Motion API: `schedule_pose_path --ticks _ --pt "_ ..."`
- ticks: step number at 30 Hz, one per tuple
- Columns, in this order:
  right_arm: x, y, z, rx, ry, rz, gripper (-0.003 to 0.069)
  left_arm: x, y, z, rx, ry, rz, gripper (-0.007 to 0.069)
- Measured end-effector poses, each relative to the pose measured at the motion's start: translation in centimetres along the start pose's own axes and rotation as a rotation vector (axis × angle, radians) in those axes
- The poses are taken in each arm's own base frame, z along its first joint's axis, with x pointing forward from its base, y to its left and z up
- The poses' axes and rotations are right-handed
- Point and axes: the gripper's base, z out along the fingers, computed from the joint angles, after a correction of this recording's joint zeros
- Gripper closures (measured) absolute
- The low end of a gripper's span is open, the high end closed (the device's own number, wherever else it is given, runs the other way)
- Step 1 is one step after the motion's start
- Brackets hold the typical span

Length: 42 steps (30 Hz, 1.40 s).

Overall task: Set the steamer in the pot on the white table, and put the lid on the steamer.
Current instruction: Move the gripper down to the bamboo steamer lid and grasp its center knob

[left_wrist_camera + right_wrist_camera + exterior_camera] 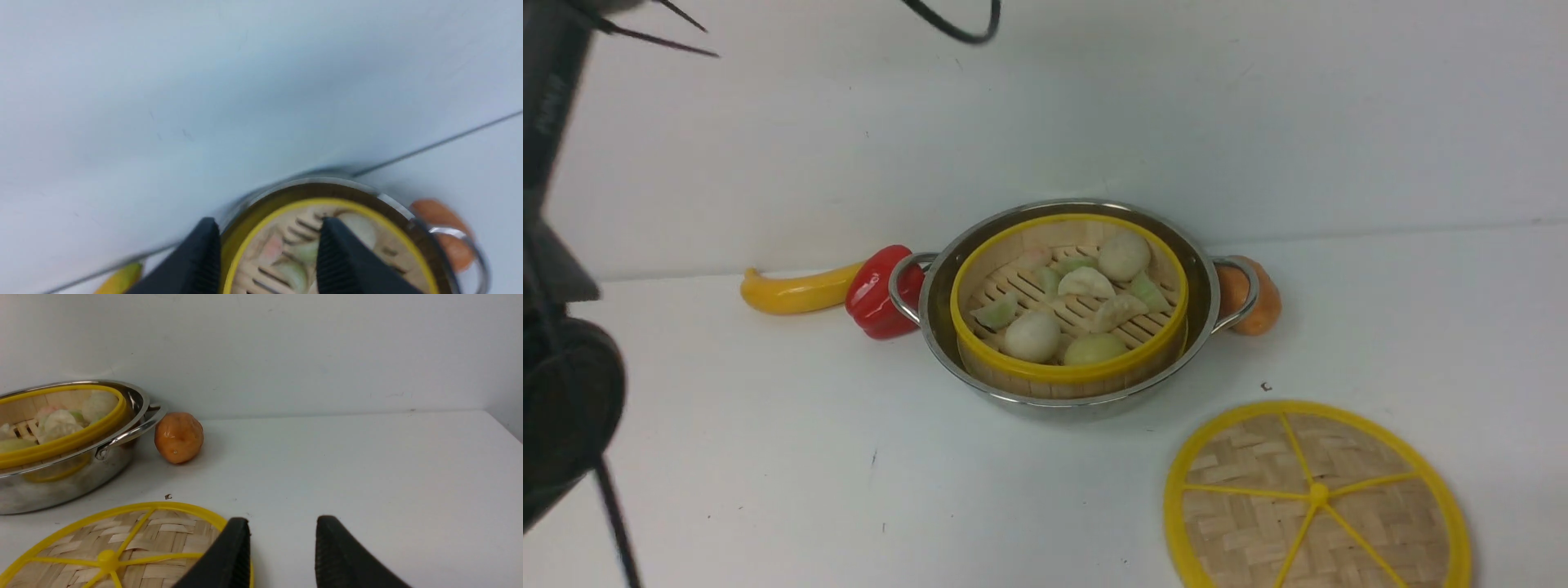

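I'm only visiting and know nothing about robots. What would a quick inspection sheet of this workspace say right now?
Surface: white table, a few dark specks.
Job's things: steamer sits inside the pot, uncovered; lid lies flat on the table, toward the robot's right.
Clutter: yellow toy vegetable and red pepper by the pot's left handle; orange fruit by its right handle.
Grippers: left gripper open, empty, facing the steamer; right gripper open, empty, near the lid's edge.
Cables: black cable looping at the top.
Surroundings: plain white wall.

steamer [1068, 375] seated inside pot [1199, 278] | lid [1316, 496] flat on surface [768, 457], apart from pot
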Motion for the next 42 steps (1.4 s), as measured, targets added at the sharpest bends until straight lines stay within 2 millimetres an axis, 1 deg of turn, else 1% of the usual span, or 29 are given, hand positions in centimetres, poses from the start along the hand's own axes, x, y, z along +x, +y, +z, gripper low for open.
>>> schedule_pose_path --ticks 1,2,3,4,5,6,7,10,14,16,18,22,26,28,30,31,33,34,35,36,37,38,39,41,42 --pt "0.0 0.0 0.0 0.000 0.000 0.000 0.0414 -0.4 -0.2 -1.2 0.001 -0.023 0.003 0.0384" --pt "0.0 0.0 0.0 0.000 0.000 0.000 0.0414 -1.4 -0.9 -4.5 0.013 -0.085 0.010 0.0437" --pt "0.0 0.0 0.0 0.000 0.000 0.000 0.0414 -1.7 -1.1 -5.7 0.018 -0.107 0.012 0.0456" --pt "0.0 0.0 0.0 0.000 0.000 0.000 0.0414 -2.1 -1.5 -7.3 0.026 -0.138 0.015 0.0480" --pt "0.0 0.0 0.0 0.000 0.000 0.000 0.0414 -2.5 -2.0 -9.6 0.042 -0.181 0.020 0.0514" --pt "0.0 0.0 0.0 0.000 0.000 0.000 0.0414 -2.7 -2.4 -11.1 0.056 -0.207 0.023 0.0529" --pt "0.0 0.0 0.0 0.000 0.000 0.000 0.0414 -3.0 -3.1 -13.5 0.087 -0.252 0.035 0.0564" --pt "0.0 0.0 0.0 0.000 0.000 0.000 0.0414 -3.2 -4.5 -17.6 0.172 -0.327 0.056 0.0608" --pt "0.0 0.0 0.0 0.000 0.000 0.000 0.0414 -3.1 -5.9 -20.7 0.281 -0.382 0.056 0.0625" --pt "0.0 0.0 0.0 0.000 0.000 0.000 0.0414 -3.1 -6.2 -21.2 0.304 -0.388 0.055 0.0625" --pt "0.0 0.0 0.0 0.000 0.000 0.000 0.0414 -3.0 -6.7 -21.8 0.363 -0.397 0.050 0.0625" --pt "0.0 0.0 0.0 0.000 0.000 0.000 0.0414 -3.0 -6.9 -21.8 0.385 -0.397 0.059 0.0624" --pt "0.0 0.0 0.0 0.000 0.000 0.000 0.0414 -3.0 -6.7 -21.3 0.358 -0.396 0.098 0.0614" --pt "0.0 0.0 0.0 0.000 0.000 0.000 0.0414 -2.8 -6.1 -20.2 0.297 -0.362 0.134 0.0606" --pt "0.0 0.0 0.0 0.000 0.000 0.000 0.0414 -2.6 -5.9 -19.9 0.281 -0.346 0.143 0.0605" --pt "0.0 0.0 0.0 0.000 0.000 0.000 0.0414 -1.8 -5.4 -18.5 0.239 -0.274 0.158 0.0603" --pt "0.0 0.0 0.0 0.000 0.000 0.000 0.0414 0.0 -4.8 -17.0 0.204 -0.164 0.166 0.0596" --pt "0.0 0.0 0.0 0.000 0.000 0.000 0.0414 0.7 -4.7 -17.1 0.188 -0.145 0.171 0.0594" --pt "0.0 0.0 0.0 0.000 0.000 0.000 0.0414 1.3 -4.5 -16.4 0.186 -0.114 0.169 0.0593" --pt "0.0 0.0 0.0 0.000 0.000 0.000 0.0414 3.2 -4.1 -15.7 0.160 -0.076 0.173 0.0589" --pt "0.0 0.0 0.0 0.000 0.000 0.000 0.0414 4.8 -3.8 -15.9 0.126 -0.092 0.179 0.0583" --pt "0.0 0.0 0.0 0.000 0.000 0.000 0.0414 6.6 -3.6 -15.2 0.109 -0.073 0.179 0.0581" --pt "0.0 0.0 0.0 0.000 0.000 0.000 0.0414 7.9 -3.3 -15.2 0.092 -0.086 0.174 0.0577" --pt "0.0 0.0 0.0 0.000 0.000 0.000 0.0414 11.6 -2.6 -15.2 0.044 -0.132 0.139 0.0574" --pt "0.0 0.0 0.0 0.000 0.000 0.000 0.0414 11.5 -2.6 -15.6 0.038 -0.158 0.138 0.0574"
